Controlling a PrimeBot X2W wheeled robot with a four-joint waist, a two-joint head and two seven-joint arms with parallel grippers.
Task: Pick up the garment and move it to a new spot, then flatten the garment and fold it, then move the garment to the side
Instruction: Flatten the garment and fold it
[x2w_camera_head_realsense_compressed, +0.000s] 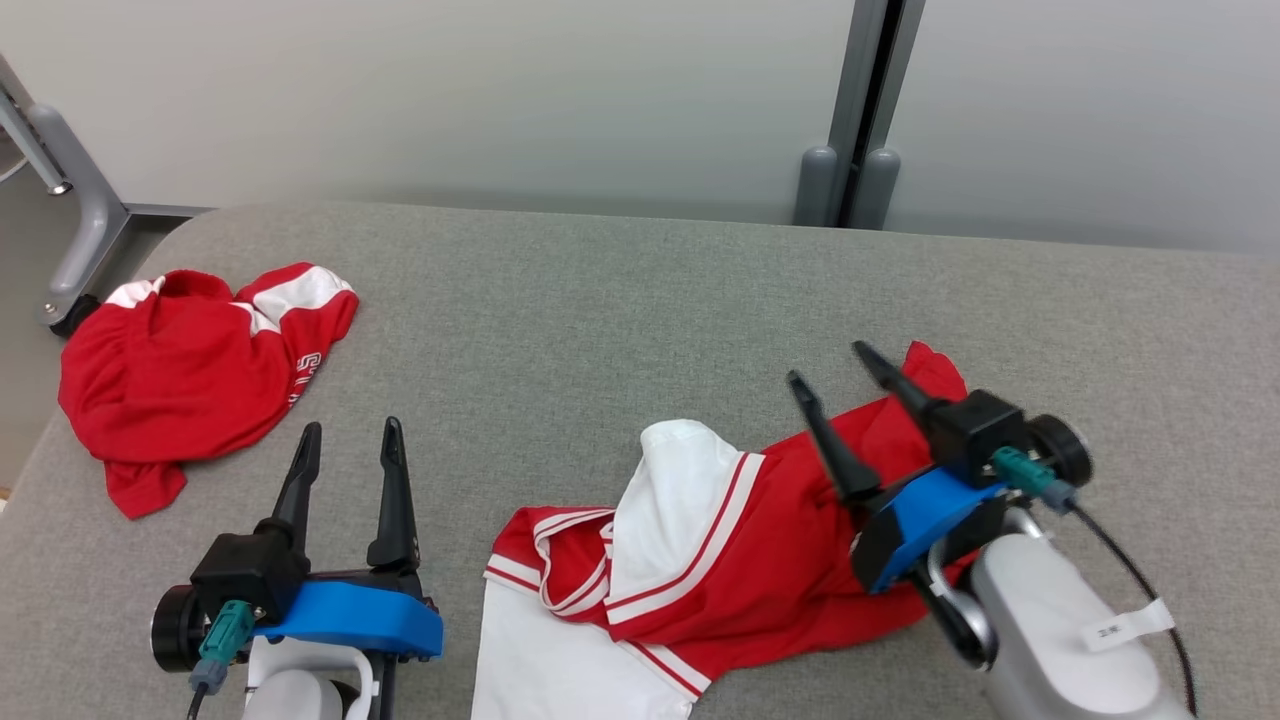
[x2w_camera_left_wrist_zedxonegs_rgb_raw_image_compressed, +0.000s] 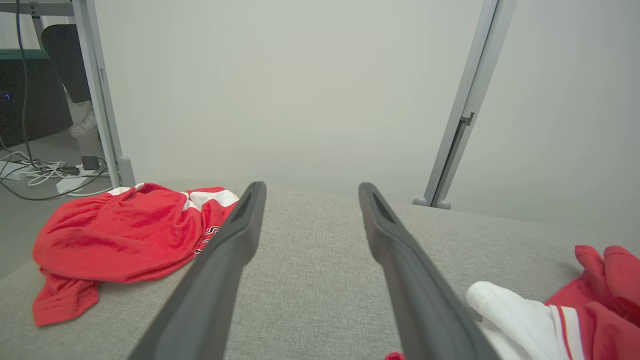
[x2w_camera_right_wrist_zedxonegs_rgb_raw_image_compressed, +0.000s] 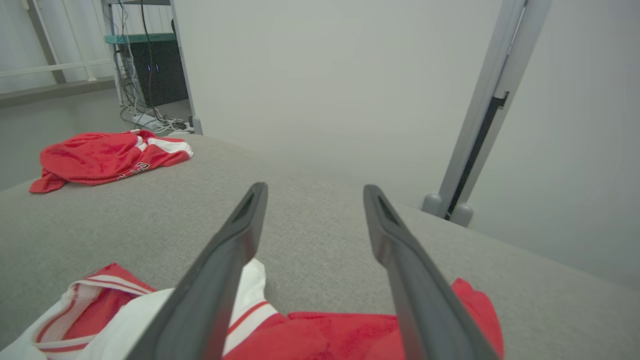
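While the garment lies crumpled on the near right part of the table, with a white sleeve turned up over the red cloth, the task is judged to be at an early stage. The right gripper is seen over the right end of the garment with its jaws spread wide. In the right wrist view nothing is caught between its fingers and the red cloth is seen below them, so the garment is not held. The left gripper is likewise spread wide and empty, and it is placed over bare table to the left of the garment, apart from it. Whether the garment is now at its new spot cannot be told from the pictures; it is only seen that it rests free on the table. No flattening is visible, as the cloth is bunched and wrinkled and the striped neck is twisted. No fold is made, and the move to the side is not yet done. Another garment, also red, is seen in a heap at the far left corner, well apart, and it is touched by neither gripper.
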